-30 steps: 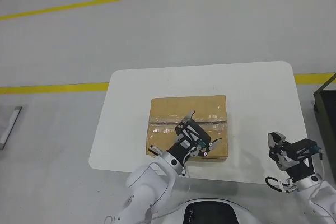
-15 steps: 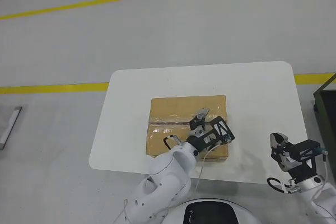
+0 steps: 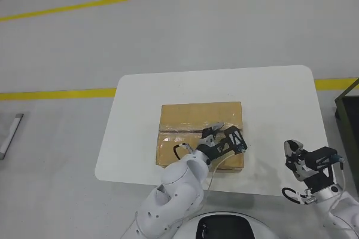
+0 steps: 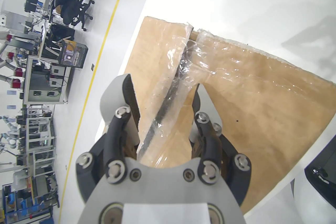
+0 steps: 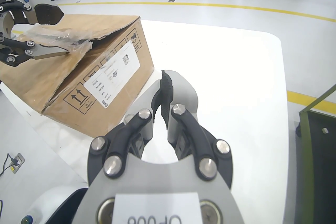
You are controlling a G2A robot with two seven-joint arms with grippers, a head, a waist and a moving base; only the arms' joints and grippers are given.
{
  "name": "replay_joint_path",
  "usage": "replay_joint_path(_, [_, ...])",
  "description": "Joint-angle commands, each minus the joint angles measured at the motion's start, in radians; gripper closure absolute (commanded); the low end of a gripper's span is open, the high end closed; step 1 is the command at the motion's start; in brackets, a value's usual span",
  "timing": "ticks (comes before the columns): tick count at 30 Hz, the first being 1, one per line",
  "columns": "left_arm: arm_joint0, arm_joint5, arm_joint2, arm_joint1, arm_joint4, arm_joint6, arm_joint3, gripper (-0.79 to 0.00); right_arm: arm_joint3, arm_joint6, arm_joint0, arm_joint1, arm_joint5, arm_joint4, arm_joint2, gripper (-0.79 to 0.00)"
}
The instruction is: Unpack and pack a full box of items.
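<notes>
A brown cardboard box (image 3: 191, 119) sits mid-table, its top seam covered in crinkled clear tape (image 4: 183, 64). At the end by the white label (image 5: 113, 70), the flaps gape slightly. My left gripper (image 3: 218, 132) is over the box's right half. It stands open (image 4: 162, 86), one finger on each side of the taped seam. From the right wrist view the same gripper (image 5: 55, 33) straddles the loose tape. My right gripper (image 5: 164, 83) is shut on nothing, over the table's right front part (image 3: 293, 149).
The white table (image 3: 275, 101) has bare surface all round the box, widest to its right (image 5: 223, 64). A dark green cart (image 3: 356, 131) stands on the floor beyond the table's right edge. Yellow floor lines run behind the table.
My left gripper has swung to the right across the box top and turned along the seam. The right gripper has barely shifted.
</notes>
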Motion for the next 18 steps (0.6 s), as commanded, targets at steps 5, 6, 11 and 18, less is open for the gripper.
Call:
replay_joint_path(5, [0.000, -0.004, 0.003, -0.003, 0.033, 0.009, 0.004, -0.440, 0.006, -0.003, 0.003, 0.000, -0.002, 0.004, 0.003, 0.000])
replay_joint_path(6, [0.001, -0.003, 0.004, -0.004, 0.038, 0.012, 0.004, -0.397, 0.006, -0.003, 0.003, -0.001, -0.002, 0.005, 0.003, 0.000])
replay_joint_path(11, [0.005, 0.002, 0.004, -0.007, 0.052, 0.023, 0.007, -0.336, 0.013, -0.003, 0.006, -0.001, -0.003, 0.009, 0.003, 0.000])
replay_joint_path(18, [0.015, 0.020, 0.001, -0.014, 0.056, 0.028, 0.016, -0.215, 0.019, -0.002, 0.010, -0.002, -0.006, 0.014, 0.002, 0.000])
